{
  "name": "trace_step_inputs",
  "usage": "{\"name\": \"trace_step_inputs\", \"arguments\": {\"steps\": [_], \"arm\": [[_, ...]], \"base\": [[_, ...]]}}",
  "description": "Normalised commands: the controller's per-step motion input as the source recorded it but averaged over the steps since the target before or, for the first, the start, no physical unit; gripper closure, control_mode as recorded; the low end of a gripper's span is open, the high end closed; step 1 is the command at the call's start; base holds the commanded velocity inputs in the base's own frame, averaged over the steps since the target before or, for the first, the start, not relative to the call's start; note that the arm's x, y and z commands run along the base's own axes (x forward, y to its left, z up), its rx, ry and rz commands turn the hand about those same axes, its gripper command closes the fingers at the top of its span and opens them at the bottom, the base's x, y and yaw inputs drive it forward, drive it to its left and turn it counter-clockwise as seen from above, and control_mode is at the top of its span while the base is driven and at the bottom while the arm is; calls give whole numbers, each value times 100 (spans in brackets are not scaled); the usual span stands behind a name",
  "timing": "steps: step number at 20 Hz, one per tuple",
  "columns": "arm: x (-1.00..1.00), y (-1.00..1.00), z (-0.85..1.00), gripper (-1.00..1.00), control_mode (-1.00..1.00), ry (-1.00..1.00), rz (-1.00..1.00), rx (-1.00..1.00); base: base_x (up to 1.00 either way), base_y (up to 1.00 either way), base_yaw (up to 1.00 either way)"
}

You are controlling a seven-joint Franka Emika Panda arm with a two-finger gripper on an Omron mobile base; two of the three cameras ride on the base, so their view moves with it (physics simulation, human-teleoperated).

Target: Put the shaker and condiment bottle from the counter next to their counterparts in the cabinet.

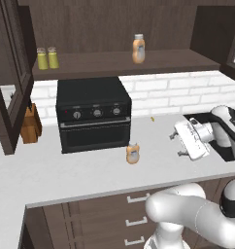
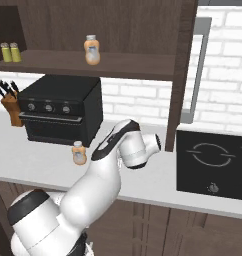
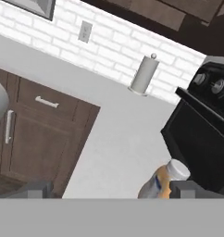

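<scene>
Bottle next: two yellow-green shakers already stand side by side on the shelf of the dark brown wooden cabinet, so judging by that, the shaker half looks done.
Small orange condiment bottle with its whitish cap stands on the pale grey-white surface, just in front of the black countertop oven, while its orange twin waits on the shelf above. White arm is folded low, wrist turned sideways, claw pointing across at the bottle, well short, fingers spread and holding nothing. Next move calls for a level reach until the fingers straddle the bottle's body.
</scene>
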Motion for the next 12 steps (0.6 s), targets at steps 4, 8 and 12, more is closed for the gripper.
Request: {"name": "trace_step_inputs", "arguments": {"steps": [4, 8, 12], "arm": [[13, 18, -95, -100, -100, 4, -4, -1], [2, 2, -8, -100, -100, 1, 0, 0], [10, 0, 0, -100, -100, 2, 0, 0]], "base": [[0, 0, 0], [0, 0, 0], [0, 0, 0]]}}
